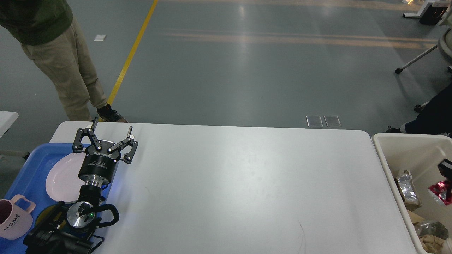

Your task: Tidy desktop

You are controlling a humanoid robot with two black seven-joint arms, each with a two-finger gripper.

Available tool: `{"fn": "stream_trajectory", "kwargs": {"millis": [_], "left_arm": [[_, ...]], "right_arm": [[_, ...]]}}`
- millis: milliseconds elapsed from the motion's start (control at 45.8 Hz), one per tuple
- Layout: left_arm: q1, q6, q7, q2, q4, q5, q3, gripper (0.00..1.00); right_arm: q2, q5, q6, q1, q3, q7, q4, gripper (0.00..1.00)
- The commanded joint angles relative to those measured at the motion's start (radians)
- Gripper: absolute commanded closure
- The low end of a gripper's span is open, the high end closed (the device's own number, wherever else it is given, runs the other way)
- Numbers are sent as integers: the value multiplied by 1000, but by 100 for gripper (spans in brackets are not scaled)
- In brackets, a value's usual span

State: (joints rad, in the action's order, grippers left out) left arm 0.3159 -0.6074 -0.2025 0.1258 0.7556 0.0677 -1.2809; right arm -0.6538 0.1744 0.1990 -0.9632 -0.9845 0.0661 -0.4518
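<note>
Flanking the desktop [240, 183]: blue tray [31, 169], beige bin [399, 148].

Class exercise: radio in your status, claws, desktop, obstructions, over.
Left claw open, hovering by the blue plastic tray. Right claw barely in view. Large white rectangular desktop bare. Nothing obstructing.

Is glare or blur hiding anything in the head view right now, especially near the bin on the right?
Head view: the desktop is evenly lit, with only a soft sheen at its middle; pale streaks of reflected light cross the floor behind it. The left gripper is sharp, fingers apart. At the right edge, over the bin, the red can is smeared by motion blur and cut off by the frame.
</note>
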Motion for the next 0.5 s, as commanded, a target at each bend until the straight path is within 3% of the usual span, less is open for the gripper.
{"fn": "stream_trajectory", "kwargs": {"millis": [0,175,328,481], "left_arm": [[0,0,0,0,1,0,0,4],[0,0,0,0,1,0,0,4],[0,0,0,0,-1,0,0,4],[0,0,0,0,-1,0,0,4]], "right_arm": [[98,-1,-82,237,87,0,212,100],[223,0,-105,411,98,1,432,100],[246,8,-168,435,101,1,435,100],[253,10,-168,452,101,1,436,100]]}}
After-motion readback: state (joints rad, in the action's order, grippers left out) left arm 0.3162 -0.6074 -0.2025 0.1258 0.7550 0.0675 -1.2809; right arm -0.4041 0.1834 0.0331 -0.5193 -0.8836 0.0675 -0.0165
